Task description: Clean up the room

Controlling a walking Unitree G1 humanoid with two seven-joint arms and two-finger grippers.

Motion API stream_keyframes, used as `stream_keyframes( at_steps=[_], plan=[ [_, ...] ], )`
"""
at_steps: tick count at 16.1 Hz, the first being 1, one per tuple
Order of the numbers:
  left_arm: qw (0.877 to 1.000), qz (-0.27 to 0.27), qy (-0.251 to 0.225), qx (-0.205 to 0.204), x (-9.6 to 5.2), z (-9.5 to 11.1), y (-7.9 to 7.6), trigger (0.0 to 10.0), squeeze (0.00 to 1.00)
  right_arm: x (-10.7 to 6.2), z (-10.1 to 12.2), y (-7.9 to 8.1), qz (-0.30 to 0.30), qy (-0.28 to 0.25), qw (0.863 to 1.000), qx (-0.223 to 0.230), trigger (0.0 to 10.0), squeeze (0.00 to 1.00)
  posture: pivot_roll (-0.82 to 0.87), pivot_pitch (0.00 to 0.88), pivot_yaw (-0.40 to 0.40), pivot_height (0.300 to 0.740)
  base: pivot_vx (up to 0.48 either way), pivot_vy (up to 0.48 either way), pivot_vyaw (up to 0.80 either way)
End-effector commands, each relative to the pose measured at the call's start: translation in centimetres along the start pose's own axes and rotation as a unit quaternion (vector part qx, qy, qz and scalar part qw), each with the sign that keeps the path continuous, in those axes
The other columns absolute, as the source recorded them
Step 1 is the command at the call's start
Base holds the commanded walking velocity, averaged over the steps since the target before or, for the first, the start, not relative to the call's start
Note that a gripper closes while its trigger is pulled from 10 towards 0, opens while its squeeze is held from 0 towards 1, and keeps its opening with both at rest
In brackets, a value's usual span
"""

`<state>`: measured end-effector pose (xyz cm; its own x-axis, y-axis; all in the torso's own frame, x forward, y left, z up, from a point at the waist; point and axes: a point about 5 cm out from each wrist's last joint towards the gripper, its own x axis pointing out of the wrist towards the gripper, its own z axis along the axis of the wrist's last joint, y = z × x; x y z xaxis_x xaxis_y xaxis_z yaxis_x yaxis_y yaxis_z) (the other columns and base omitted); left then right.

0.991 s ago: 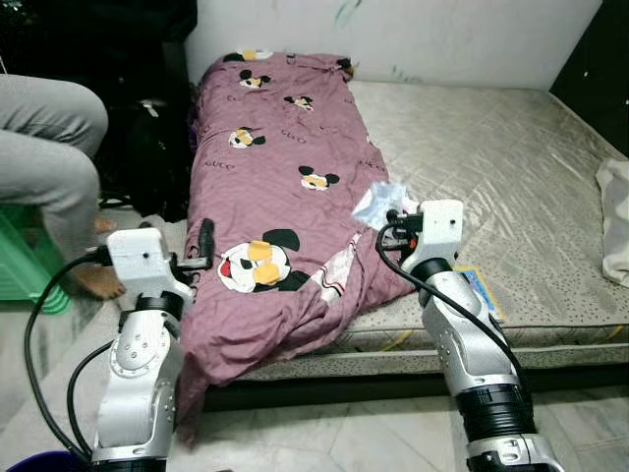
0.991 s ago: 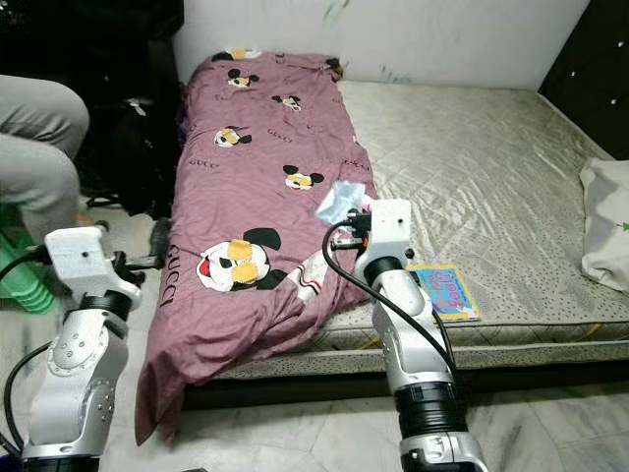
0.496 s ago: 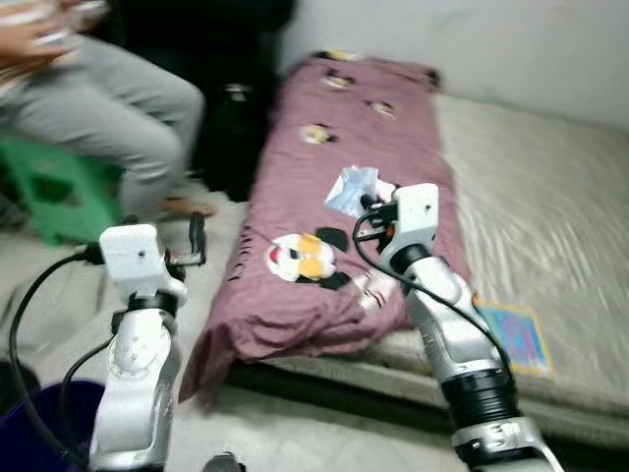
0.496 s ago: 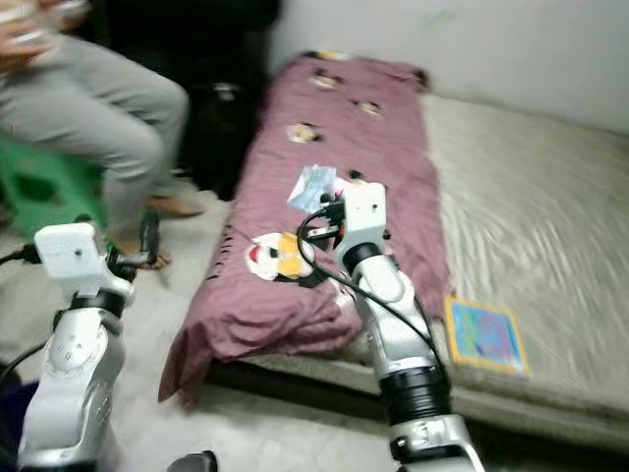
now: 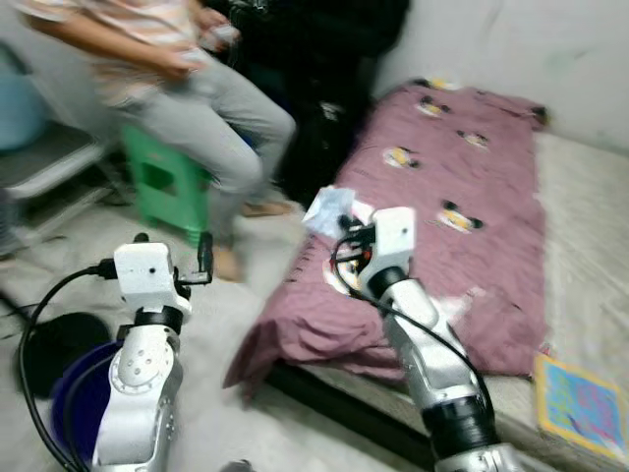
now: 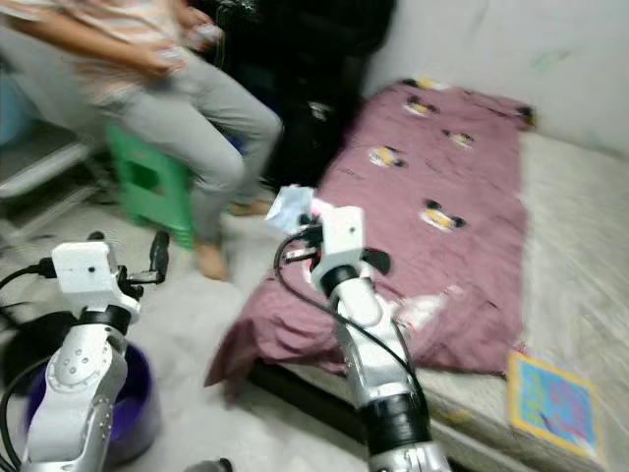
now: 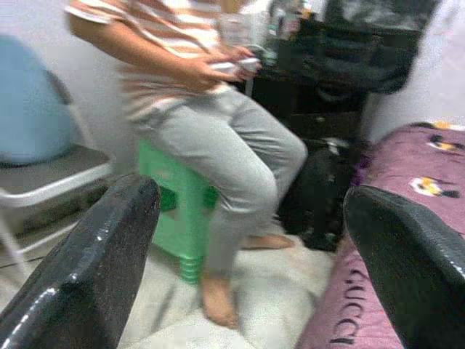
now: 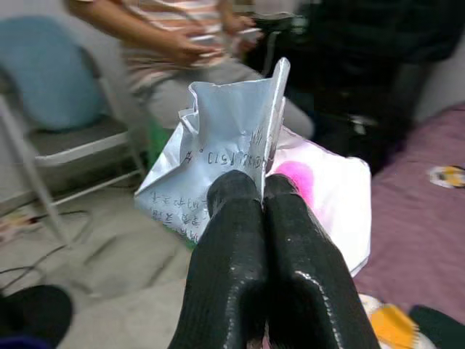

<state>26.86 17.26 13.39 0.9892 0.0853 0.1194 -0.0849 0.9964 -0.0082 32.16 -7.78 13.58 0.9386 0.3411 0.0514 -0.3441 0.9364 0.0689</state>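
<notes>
The right gripper is raised over the near left edge of the bed, its two black fingers pressed together on a crumpled silvery wrapper with printed lettering; a white and pink piece shows just behind the wrapper. In the head views the wrapper sits held in the air at the gripper's tip, above the floor beside the bed, between the bed and the seated person.

The left gripper is held out at the left, fingers spread wide apart with nothing between them.

A purple Mickey-print blanket lies along the left side of the mattress, its near end hanging over the edge. A colourful booklet lies on the mattress at the near right.

A person in grey trousers sits on a green stool at the far left. A dark blue bin stands on the floor by the left arm. The head views are blurred.
</notes>
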Motion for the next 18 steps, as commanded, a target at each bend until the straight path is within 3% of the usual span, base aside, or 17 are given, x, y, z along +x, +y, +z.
stream_keyframes(
  at_steps=[1,6,10,13,18],
  plan=[
    [1.0,-0.005,0.003,0.002,-0.3,-0.2,-0.6,10.0,0.0,-0.3,0.1,-0.7,-0.01,0.001,1.0,-0.009,10.0,0.0,-0.01,0.038,-0.071,0.74,0.0,0.0,0.79],
    [1.0,0.001,0.011,0.008,-1.5,-0.7,-0.7,10.0,0.0,-0.7,-0.5,-0.4,0.008,0.015,1.0,-0.014,10.0,0.0,0.01,0.069,-0.092,0.74,0.0,0.0,0.79],
    [1.0,-0.02,0.012,0.005,-1.0,-0.7,-1.1,10.0,0.0,-1.0,-0.3,-0.3,0.002,0.007,1.0,-0.015,10.0,0.0,-0.01,0.071,-0.071,0.74,0.0,0.0,0.79],
    [0.999,-0.051,0.003,-0.019,-0.3,-0.3,-1.8,10.0,0.0,-1.5,-0.5,-0.8,0.002,0.012,1.0,-0.025,10.0,0.0,-0.02,0.072,-0.08,0.74,0.0,0.0,0.37],
    [0.998,-0.063,0.0,-0.03,-0.9,-0.3,-2.0,10.0,0.0,-1.1,-0.3,-0.8,0.001,0.01,1.0,-0.025,10.0,0.0,-0.02,0.073,-0.084,0.74,0.055,0.0,0.63]
  ],
)
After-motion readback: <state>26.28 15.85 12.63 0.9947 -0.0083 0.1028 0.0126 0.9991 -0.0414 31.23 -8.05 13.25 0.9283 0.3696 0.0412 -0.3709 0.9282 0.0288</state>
